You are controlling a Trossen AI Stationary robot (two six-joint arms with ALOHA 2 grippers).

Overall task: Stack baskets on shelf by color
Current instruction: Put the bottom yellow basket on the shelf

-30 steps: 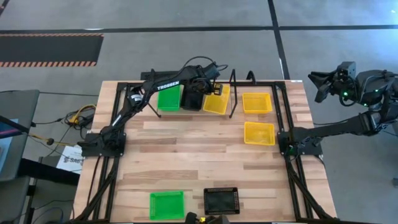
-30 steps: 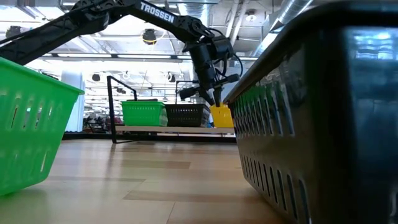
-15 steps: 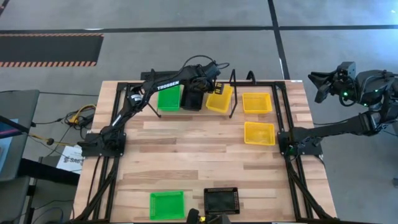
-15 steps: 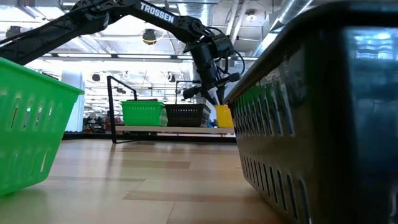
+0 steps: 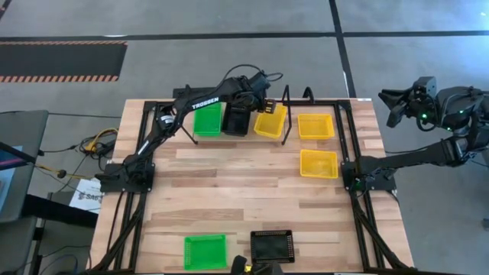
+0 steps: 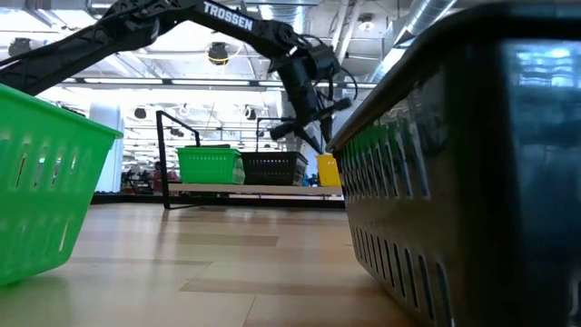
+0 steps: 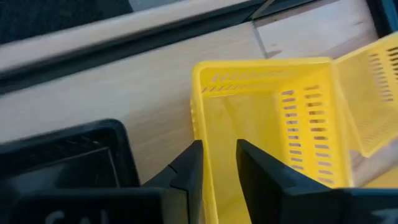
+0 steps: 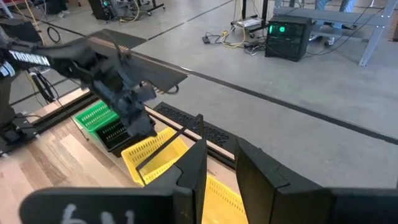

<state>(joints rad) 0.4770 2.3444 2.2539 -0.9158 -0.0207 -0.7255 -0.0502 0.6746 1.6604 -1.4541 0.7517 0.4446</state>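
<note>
On the shelf [image 6: 227, 189] at the table's far edge a green basket [image 5: 207, 120], a black basket [image 5: 236, 121] and a yellow basket [image 5: 269, 122] stand side by side on their bottoms. My left gripper [image 5: 255, 105] hangs open just above the yellow basket [image 7: 280, 124], on the side next to the black basket [image 7: 62, 162]. Its fingers stand on either side of that side's wall [image 7: 200, 112]. My right gripper [image 5: 391, 107] waits open and with nothing in it, raised beyond the table's right edge.
Two more yellow baskets [image 5: 315, 126] [image 5: 318, 163] rest on the table right of the shelf. Close to the near edge lie a green basket [image 5: 205, 250] and a black one [image 5: 272, 246]. The wooden table's middle [image 5: 244, 191] is bare.
My left gripper has opened and let go of the yellow basket's wall, tipping up a little. The yellow basket, held slightly raised and tilted before, has settled level onto the shelf beside the black basket.
</note>
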